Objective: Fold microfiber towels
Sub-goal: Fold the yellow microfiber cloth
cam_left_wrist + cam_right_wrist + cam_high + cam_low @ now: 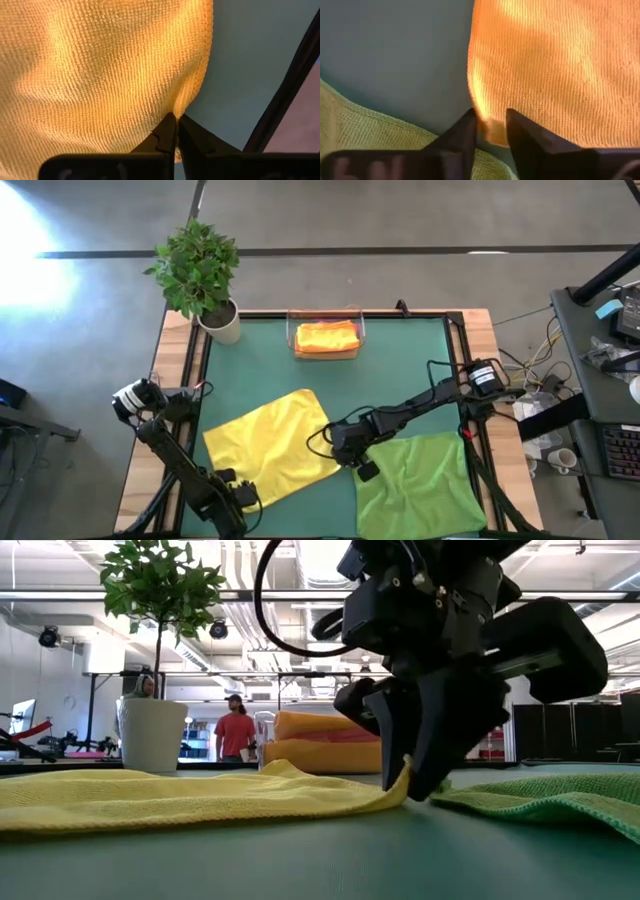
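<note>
A yellow towel (270, 445) lies spread on the green mat, left of centre, turned so that its corners point at the table's edges. My left gripper (243, 498) is shut on its near corner. My right gripper (362, 470) stands at the towel's right corner, fingers still apart, one on either side of that corner (490, 127). In the low view this corner (403, 775) curls up at the right gripper (415, 780). A green towel (420, 485) lies flat on the mat at the near right, just beside the right gripper. My left gripper pinches the hemmed edge of the yellow towel at its near corner (179, 111) between its two shut fingers, coming steeply from above. The rest of the towel lies spread on the mat. My right gripper slants down over the towel's right corner (492, 131), which lies in the gap between its fingers (465, 132) and curls up against one of them; the fingers have not met on it.
A clear tray (352, 330) holding folded orange cloth (327, 338) stands at the mat's far edge. A potted plant (200, 270) stands at the far left corner. Bare mat (400, 380) lies between the tray and the two towels. People stand in the room beyond (236, 730).
</note>
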Controlling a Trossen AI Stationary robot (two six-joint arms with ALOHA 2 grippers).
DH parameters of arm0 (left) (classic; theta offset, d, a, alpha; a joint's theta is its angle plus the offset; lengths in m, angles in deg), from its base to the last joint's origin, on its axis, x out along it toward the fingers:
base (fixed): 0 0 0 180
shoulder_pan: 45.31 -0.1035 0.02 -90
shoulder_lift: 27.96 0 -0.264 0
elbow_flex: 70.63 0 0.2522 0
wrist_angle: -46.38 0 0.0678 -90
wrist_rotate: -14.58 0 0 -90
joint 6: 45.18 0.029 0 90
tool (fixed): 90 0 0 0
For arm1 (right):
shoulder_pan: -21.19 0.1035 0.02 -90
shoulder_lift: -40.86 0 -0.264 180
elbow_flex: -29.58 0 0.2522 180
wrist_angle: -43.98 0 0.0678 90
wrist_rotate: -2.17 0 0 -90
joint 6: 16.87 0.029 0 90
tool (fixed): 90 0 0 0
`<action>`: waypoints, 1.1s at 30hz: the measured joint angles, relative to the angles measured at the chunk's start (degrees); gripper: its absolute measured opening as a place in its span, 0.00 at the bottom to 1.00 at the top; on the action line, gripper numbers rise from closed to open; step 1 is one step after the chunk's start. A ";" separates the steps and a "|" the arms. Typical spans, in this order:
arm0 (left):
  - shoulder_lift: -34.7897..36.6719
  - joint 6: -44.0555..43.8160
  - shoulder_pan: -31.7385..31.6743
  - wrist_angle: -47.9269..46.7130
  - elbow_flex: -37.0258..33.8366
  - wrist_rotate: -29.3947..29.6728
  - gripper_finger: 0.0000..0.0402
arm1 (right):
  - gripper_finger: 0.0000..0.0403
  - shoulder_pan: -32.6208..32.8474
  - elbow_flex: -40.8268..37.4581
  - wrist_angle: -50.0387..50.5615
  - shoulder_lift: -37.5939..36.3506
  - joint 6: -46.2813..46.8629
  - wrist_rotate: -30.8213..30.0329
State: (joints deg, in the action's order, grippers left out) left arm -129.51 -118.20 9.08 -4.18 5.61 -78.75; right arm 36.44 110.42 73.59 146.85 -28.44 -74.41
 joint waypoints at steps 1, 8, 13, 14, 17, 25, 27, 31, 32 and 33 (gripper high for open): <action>0.14 0.30 0.00 0.07 0.00 -0.12 0.00 | 0.21 -0.02 0.14 0.14 0.00 0.00 0.00; 2.00 2.04 -0.04 0.23 0.39 -0.83 0.00 | 0.03 -0.02 0.17 3.27 -1.68 5.43 -1.40; 4.88 1.38 -0.06 0.22 0.39 -1.79 0.00 | 0.02 0.52 2.70 10.02 -4.21 13.02 -1.00; 5.57 1.37 -0.07 0.11 0.56 -2.03 0.00 | 0.02 0.80 3.71 11.71 -4.89 14.06 -0.99; 7.83 1.36 -0.28 0.28 1.31 -2.31 0.00 | 0.02 1.71 7.14 15.66 -6.28 17.14 -0.94; 14.53 -4.51 -0.39 0.17 3.18 -2.63 0.00 | 0.02 3.88 18.06 27.11 -6.26 25.27 -1.11; 16.06 -6.28 -0.39 0.28 3.56 -2.63 0.00 | 0.02 4.42 19.72 28.71 -6.23 26.87 -2.74; 17.28 -7.64 -0.37 -4.25 3.63 -2.63 0.00 | 0.02 4.46 20.14 29.08 -6.23 27.09 -10.44; 17.28 -7.66 -0.37 -6.81 3.61 -2.61 0.00 | 0.02 3.88 19.90 28.98 -6.08 27.08 -12.58; 17.28 -7.70 -0.37 -9.58 3.61 -2.61 0.00 | 0.02 3.14 19.82 28.71 -5.65 27.06 -14.53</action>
State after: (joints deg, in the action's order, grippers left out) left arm -112.23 -125.90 8.71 -13.76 9.21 -81.36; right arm 39.58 130.23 102.31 141.21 -1.38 -88.94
